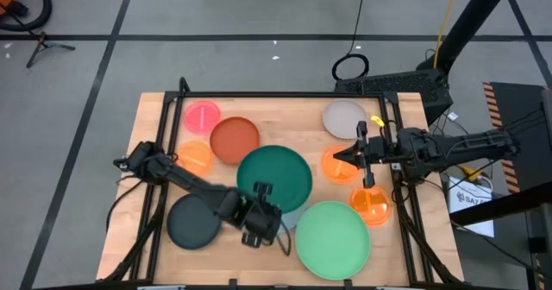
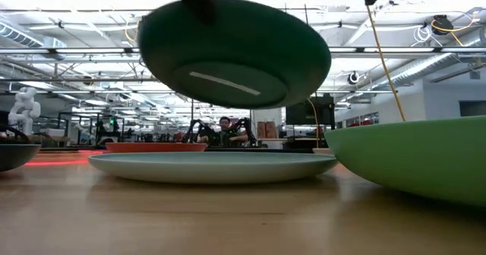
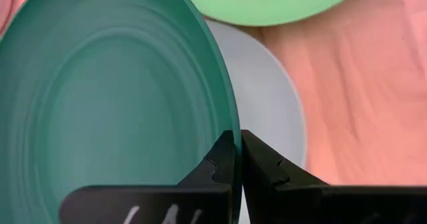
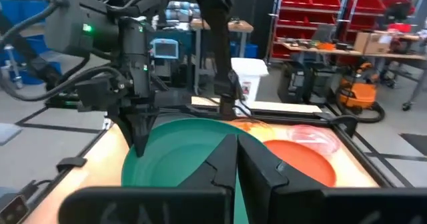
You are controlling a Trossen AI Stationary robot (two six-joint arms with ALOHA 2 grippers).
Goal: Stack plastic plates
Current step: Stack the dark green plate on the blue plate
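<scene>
Dark green plate [image 1: 274, 176], pinched at its near rim by the clenched left gripper [image 1: 261, 197], hangs tilted above the light blue plate [image 2: 205, 166] on the tabletop [image 1: 405, 247]; left arm reaches low across. Right gripper [image 1: 341, 157], clenched and empty, waits well right, near 2 orange plates [image 1: 371, 205].
</scene>
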